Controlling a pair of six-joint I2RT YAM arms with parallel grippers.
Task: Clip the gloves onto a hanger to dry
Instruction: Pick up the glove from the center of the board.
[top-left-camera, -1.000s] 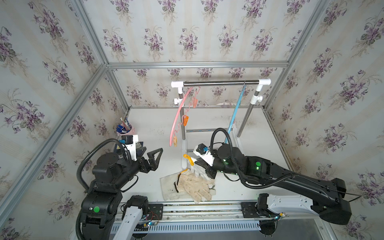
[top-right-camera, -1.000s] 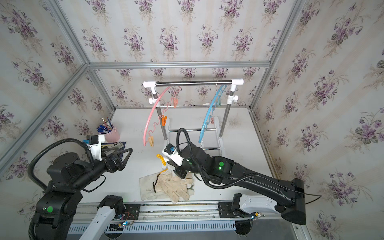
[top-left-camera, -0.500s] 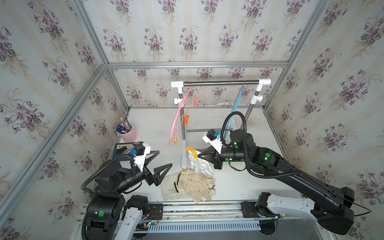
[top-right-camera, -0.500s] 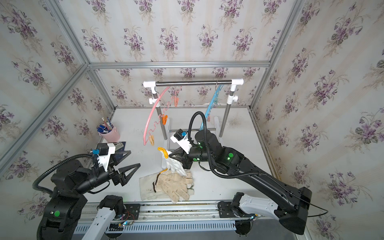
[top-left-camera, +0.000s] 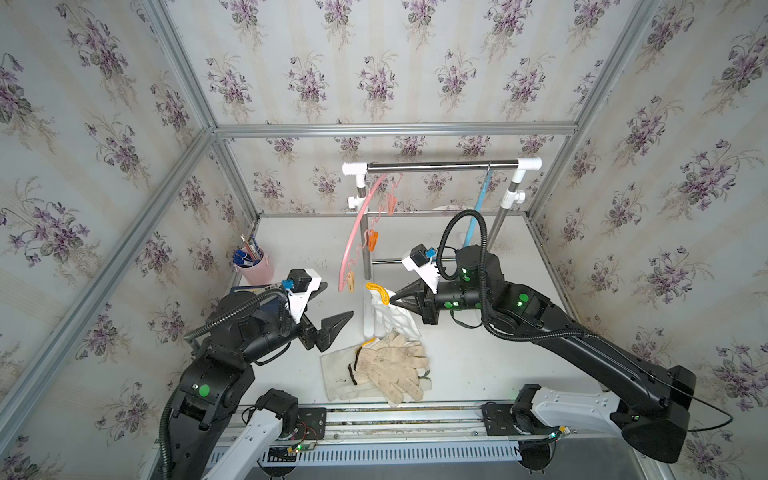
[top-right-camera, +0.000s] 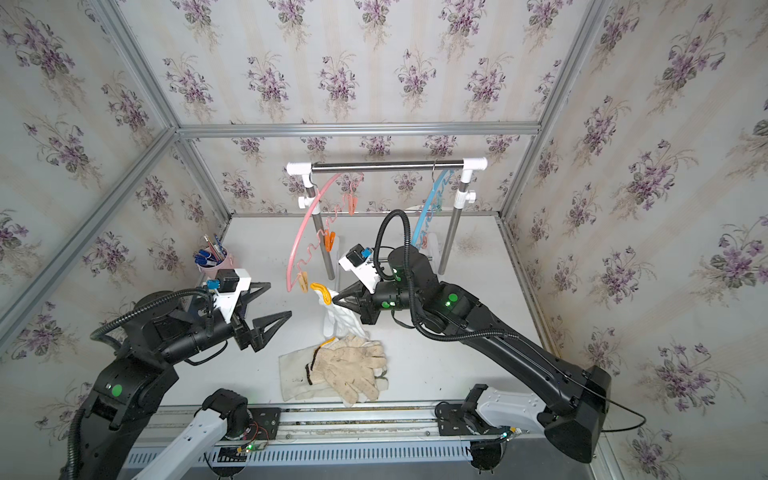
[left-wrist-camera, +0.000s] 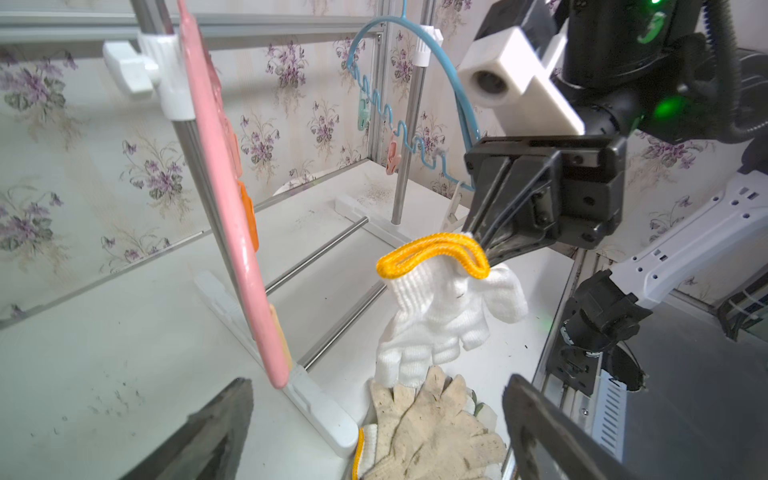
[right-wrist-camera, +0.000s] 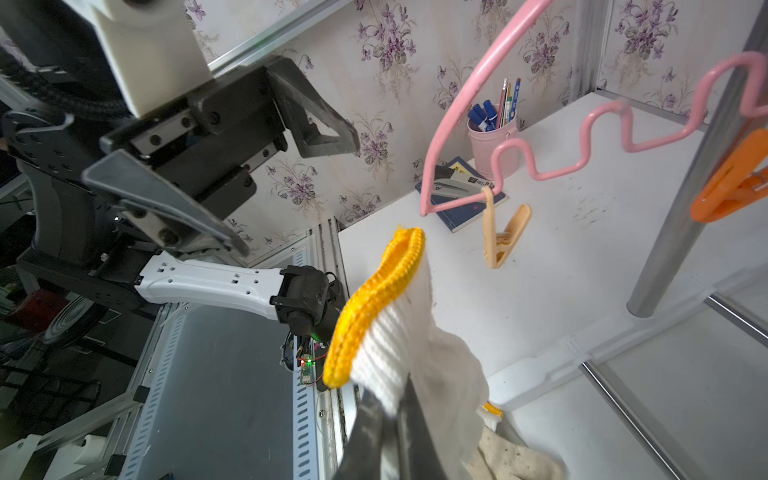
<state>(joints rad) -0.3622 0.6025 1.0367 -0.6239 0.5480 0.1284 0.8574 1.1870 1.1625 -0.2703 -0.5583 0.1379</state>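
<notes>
Left wrist view — white glove (left-wrist-camera: 436, 316) is dangled by its yellow cuff (left-wrist-camera: 432, 253), pinched in the right tool (left-wrist-camera: 478, 245) | left tool (top-left-camera: 336, 300) is spread wide, nothing held | other gloves (top-left-camera: 390, 365) are heaped on the worktop (top-left-camera: 478, 365) — near the pink hanger (top-left-camera: 353, 241)

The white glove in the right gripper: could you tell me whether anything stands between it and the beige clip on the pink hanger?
Nothing visible does. The white glove hangs from the shut right gripper, its yellow cuff near the beige clip on the pink hanger with open air between; the open left gripper stands aside.
</notes>
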